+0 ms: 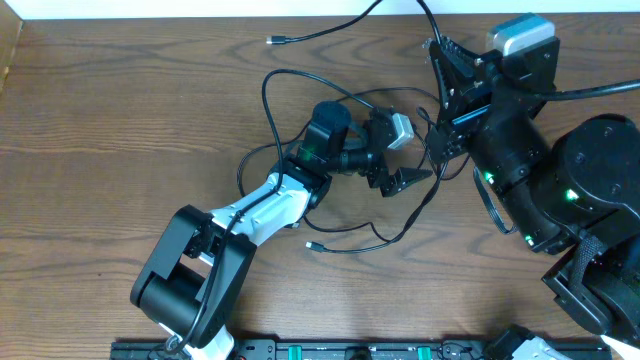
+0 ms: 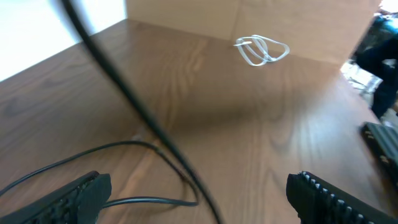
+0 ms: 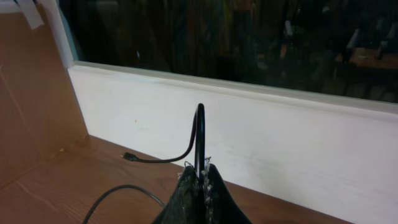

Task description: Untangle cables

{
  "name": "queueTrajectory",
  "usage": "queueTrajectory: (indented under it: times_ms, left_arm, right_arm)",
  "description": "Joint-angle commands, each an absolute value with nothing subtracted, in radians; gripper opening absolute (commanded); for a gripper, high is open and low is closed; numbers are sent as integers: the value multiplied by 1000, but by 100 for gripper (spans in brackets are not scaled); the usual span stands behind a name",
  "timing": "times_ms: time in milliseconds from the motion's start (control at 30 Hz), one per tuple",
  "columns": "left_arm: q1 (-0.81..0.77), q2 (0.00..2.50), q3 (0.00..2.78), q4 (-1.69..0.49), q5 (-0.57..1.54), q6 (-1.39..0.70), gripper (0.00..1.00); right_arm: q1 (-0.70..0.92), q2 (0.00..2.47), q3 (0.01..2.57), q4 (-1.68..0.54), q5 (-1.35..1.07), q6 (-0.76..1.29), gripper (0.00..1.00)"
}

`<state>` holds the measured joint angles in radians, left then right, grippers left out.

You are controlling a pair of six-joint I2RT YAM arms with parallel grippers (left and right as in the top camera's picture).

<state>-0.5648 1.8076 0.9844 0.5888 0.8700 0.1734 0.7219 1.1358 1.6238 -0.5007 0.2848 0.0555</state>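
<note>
a: how do the left jaws stand?
b: wide apart, gripping nothing. in the left wrist view one ridged fingertip sits at the lower left and its twin at the lower right. a blurred black cable slants through the gap between them, and i cannot tell whether it touches either
a: and the right jaws?
b: pressed together on a thin black cable. it stands straight up out of the tips, bends over and drops to the left, down to a small plug hanging in the air above the counter
a: where are the other cables?
b: from overhead, the black cables loop across the middle of the counter, around the end of the left arm and across the space between it and the right arm. a loose plug end lies on the wood just beside the left arm, on the near side
a: the white one?
b: only the left wrist view shows the white cable, a small loose coil flat on the counter, well apart from the left jaws and beyond them
</note>
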Motion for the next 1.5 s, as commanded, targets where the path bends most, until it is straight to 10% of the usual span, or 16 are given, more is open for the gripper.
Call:
queueTrajectory:
  times_ms: [0, 1100, 1333, 1467]
  left_arm:
    - [-569, 1805, 1014, 596, 776, 142, 95]
    - [-621, 2062, 1288, 698, 500, -84, 84]
    - [-611, 2062, 1288, 617, 424, -83, 7]
    - [-577, 2062, 1287, 463, 320, -41, 7]
  right_arm:
    - [722, 1124, 1623, -499, 285, 47, 1]
    - [722, 1124, 1623, -552, 286, 43, 1]
    - [721, 1124, 1623, -562, 292, 43, 1]
    - [721, 1124, 1623, -574, 356, 42, 1]
